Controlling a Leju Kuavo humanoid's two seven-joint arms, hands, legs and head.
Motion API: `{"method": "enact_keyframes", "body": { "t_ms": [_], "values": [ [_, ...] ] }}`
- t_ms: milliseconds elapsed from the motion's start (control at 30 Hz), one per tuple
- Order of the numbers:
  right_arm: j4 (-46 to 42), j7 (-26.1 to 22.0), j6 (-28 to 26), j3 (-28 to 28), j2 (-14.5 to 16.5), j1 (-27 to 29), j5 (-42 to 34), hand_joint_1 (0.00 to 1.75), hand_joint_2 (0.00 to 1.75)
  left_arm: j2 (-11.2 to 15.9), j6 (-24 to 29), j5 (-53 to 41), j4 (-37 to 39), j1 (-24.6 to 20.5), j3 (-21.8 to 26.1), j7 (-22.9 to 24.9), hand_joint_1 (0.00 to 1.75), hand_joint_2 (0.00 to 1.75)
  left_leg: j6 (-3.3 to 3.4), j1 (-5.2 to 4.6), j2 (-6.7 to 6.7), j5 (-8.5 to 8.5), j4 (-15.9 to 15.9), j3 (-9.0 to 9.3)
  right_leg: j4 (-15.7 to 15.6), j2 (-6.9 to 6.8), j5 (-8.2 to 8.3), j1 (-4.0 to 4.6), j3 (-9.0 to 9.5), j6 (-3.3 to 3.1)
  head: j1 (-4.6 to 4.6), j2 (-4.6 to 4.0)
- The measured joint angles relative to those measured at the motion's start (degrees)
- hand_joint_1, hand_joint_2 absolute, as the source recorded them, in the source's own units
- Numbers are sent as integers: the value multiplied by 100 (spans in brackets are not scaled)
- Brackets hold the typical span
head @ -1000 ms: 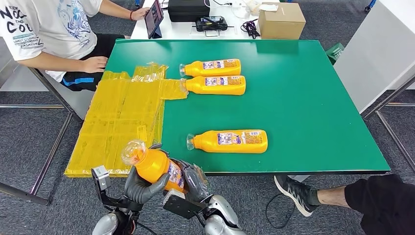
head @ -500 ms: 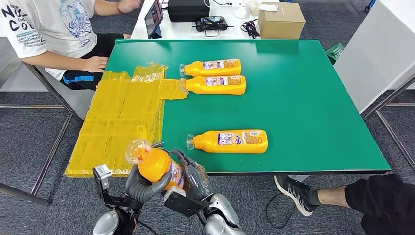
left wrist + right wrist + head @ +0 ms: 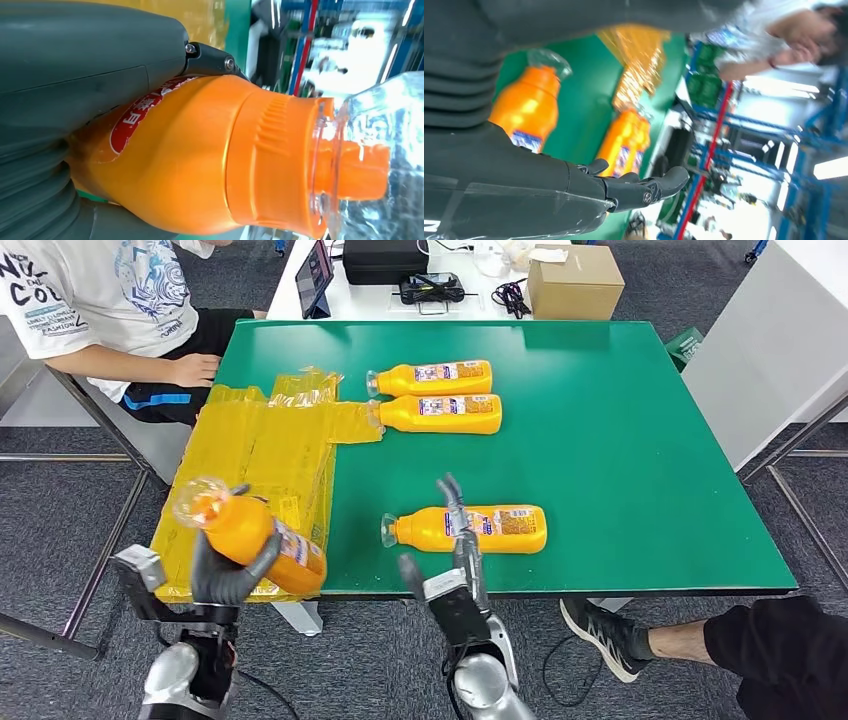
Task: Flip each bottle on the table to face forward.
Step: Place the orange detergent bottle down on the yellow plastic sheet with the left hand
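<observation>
Orange bottle (image 3: pixel 255 535) sits gripped in my left hand (image 3: pixel 225 575), tilted, clear cap up and away, over the yellow plastic sheet (image 3: pixel 250 475) at the green table (image 3: pixel 620 440) edge. My right hand (image 3: pixel 455 560) is empty, fingers spread, just before the nearest lying bottle (image 3: pixel 470 528). Two more bottles (image 3: pixel 435 395) lie farther back.

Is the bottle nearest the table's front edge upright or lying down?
Lying down. The bottle rests on its side on the green table, clear cap pointing toward the yellow sheet, behind the open right hand.
</observation>
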Motion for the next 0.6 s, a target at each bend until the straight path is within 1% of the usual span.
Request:
{"method": "enact_keyframes", "body": {
  "t_ms": [67,100,133,200,233,267,333,400,500,533,600],
  "values": [
    [-246,-99,-8,-70,-17,81,-187,0,0,4,418,-243,-24,-99,131,-46,175,175,0,0,-1,0,0,-1,0,-1,0,0,-1,0,0,0],
    [-376,-172,-18,-105,-20,127,-313,0,0,6,779,-540,-31,-171,188,-87,175,175,0,0,0,0,0,-1,0,-1,1,0,-2,0,1,0],
    [-522,-272,-43,-142,-22,171,-457,0,0,13,1265,-1034,-33,-266,234,-125,175,175,0,1,1,1,0,-1,0,0,1,0,-3,0,0,0],
    [-821,-465,-106,-201,-23,242,-699,0,0,59,2263,-2336,-8,-530,281,-120,175,175,1,1,-1,3,1,-1,0,-1,2,1,-3,0,0,0],
    [-974,-535,-136,-220,-23,259,-773,0,0,97,2670,-3047,34,-692,285,-68,175,175,1,1,-3,5,1,-1,0,-2,2,1,-1,1,0,0],
    [-1102,-569,-151,-228,-23,263,-809,0,0,137,2931,-3624,89,-850,284,2,175,175,2,1,-4,6,1,2,0,-3,2,1,2,1,-1,0],
    [-1307,-582,-149,-228,-27,256,-827,0,87,221,3184,-4565,308,-1178,234,173,175,175,2,1,-2,7,1,6,0,-1,3,1,7,1,-1,0],
    [-1443,-546,-67,-197,-42,226,-796,0,175,341,3326,-5550,743,-1585,95,361,175,175,2,2,-3,11,1,1,1,-2,7,1,4,-4,1,0],
    [-1514,-468,123,-95,-56,121,-771,0,175,573,3483,-6976,1522,-2205,-225,593,175,175,2,1,1,15,1,1,3,0,17,1,3,-14,-1,0],
    [-1513,-448,167,-62,-56,99,-773,0,175,638,3505,-7256,1746,-2355,-337,641,175,175,2,1,3,15,1,2,3,1,17,1,2,-14,0,0],
    [-1513,-423,207,-18,-56,81,-774,0,175,735,3533,-7514,2117,-2559,-518,687,175,175,1,1,6,15,1,2,4,2,17,2,0,-14,1,0]
  ]
}}
